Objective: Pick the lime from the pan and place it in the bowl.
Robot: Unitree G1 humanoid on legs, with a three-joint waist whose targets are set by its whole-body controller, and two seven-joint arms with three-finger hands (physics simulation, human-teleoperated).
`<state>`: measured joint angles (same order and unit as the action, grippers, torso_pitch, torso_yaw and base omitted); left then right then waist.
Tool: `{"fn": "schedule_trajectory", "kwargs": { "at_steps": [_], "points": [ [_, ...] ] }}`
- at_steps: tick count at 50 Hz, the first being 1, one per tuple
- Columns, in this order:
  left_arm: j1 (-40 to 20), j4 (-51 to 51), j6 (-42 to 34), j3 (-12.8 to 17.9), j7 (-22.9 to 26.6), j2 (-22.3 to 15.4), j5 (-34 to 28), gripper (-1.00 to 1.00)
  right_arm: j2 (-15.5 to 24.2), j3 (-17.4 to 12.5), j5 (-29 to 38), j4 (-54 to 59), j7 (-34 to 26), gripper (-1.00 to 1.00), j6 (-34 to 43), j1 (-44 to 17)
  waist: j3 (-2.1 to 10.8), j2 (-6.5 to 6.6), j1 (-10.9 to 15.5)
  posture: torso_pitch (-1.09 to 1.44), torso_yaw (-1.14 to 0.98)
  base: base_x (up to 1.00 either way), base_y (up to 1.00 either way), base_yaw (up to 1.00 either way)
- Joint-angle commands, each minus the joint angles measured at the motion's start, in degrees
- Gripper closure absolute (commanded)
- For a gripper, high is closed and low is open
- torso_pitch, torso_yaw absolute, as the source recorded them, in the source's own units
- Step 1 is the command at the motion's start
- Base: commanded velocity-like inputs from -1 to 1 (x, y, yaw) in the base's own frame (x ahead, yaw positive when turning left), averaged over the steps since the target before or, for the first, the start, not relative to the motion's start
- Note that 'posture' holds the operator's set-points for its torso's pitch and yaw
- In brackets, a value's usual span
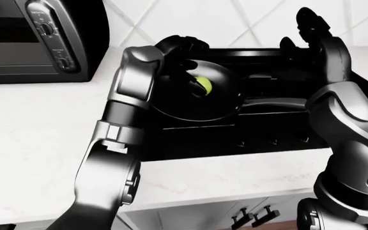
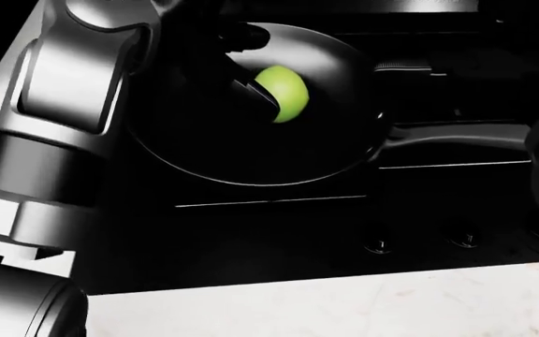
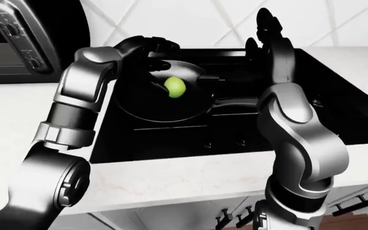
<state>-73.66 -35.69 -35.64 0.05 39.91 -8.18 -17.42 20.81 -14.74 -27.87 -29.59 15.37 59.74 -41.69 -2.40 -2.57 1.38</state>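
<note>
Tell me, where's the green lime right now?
The lime sits inside the black pan on the stove, upper middle of the head view, with a finger of the left hand at its left side.

Both arms are built of glossy, dark grey metallic shells with soft highlights along their rounded edges. The left arm (image 1: 117, 143) is made of stout cylindrical segments joined by lighter silver collars, one of them a stepped, blocky ring; its lowest visible segment carries a round, disc-shaped joint cap. The right arm (image 3: 296, 134) has a bulbous, smoothly curved shell narrowing to a slim forearm, with a ribbed black ring at its base. Each robot hand is matte black, the left robot hand (image 3: 147, 48) with thick, jointed fingers, the right robot hand (image 3: 267, 24) likewise dark.
</note>
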Motion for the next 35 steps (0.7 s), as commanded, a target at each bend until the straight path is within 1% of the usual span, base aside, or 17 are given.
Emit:
{"fn": "schedule_trajectory", "kwargs": {
  "at_steps": [1, 3, 24, 27, 35],
  "points": [
    [-2.8, 1.7, 1.7, 0.6, -0.6, -0.3, 0.3, -0.69, 0.6, -0.5, 0.2, -1.1, 0.0, -1.0, -1.9, -1.5, 1.72, -0.12, 0.0, 0.0, 0.0, 0.0, 0.0, 0.0],
    [-2.7, 1.3, 2.2, 0.5, -0.9, -0.1, 0.4, -0.67, 0.7, -0.6, 0.1, -1.2, 0.1, -1.0, -1.6, -1.7, 1.75, -0.15, 0.0, 0.0, 0.0, 0.0, 0.0, 0.0],
    [-0.8, 2.7, 2.5, -0.2, -0.3, 1.3, -0.3, -0.66, 0.7, -0.7, -0.6, -1.6, 0.4, -1.0, -1.4, -1.8, 1.55, -0.33, 0.1, 0.0, 0.0, 0.0, 0.0, 0.0],
    [-1.5, 0.9, 3.6, -0.1, -0.6, 1.2, -0.4, -0.66, 0.7, -0.5, -0.6, -1.3, 0.3, -1.0, -1.8, -1.8, 1.5, -0.4, 0.2, 0.0, 0.0, 0.0, 0.0, 0.0],
    [-1.5, -0.2, 4.6, -0.5, -0.8, 1.7, -1.0, -0.63, 0.8, -0.6, -0.6, -1.2, 0.2, -1.0, -1.9, -1.7, 1.49, -0.57, 0.3, 0.0, 0.0, 0.0, 0.0, 0.0]
  ]
}}
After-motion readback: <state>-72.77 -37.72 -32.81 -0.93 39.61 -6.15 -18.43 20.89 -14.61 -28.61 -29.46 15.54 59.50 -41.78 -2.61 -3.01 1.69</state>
